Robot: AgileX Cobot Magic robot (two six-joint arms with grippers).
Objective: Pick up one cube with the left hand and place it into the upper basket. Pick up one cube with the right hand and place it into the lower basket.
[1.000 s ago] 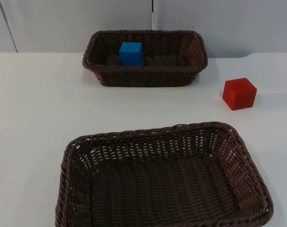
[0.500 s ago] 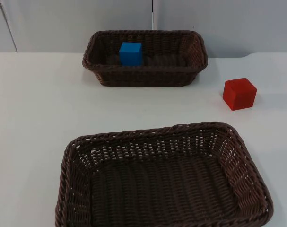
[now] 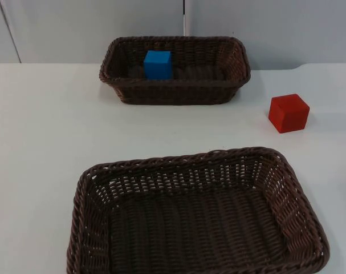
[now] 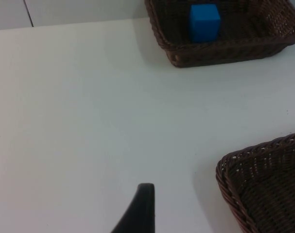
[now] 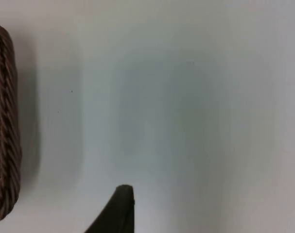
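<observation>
Top view: woven wicker upper basket [image 3: 241,68] holds blue cube [image 3: 158,64].

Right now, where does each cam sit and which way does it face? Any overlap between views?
Top: fixed, looks down and forward at the upper basket holding the blue cube, the red cube on the table, the lower basket.
Left wrist: looks along the left gripper's fingertip over the table.
Right wrist: looks along the right gripper's fingertip; basket rim.
Shared: top and left wrist both show the blue cube.
</observation>
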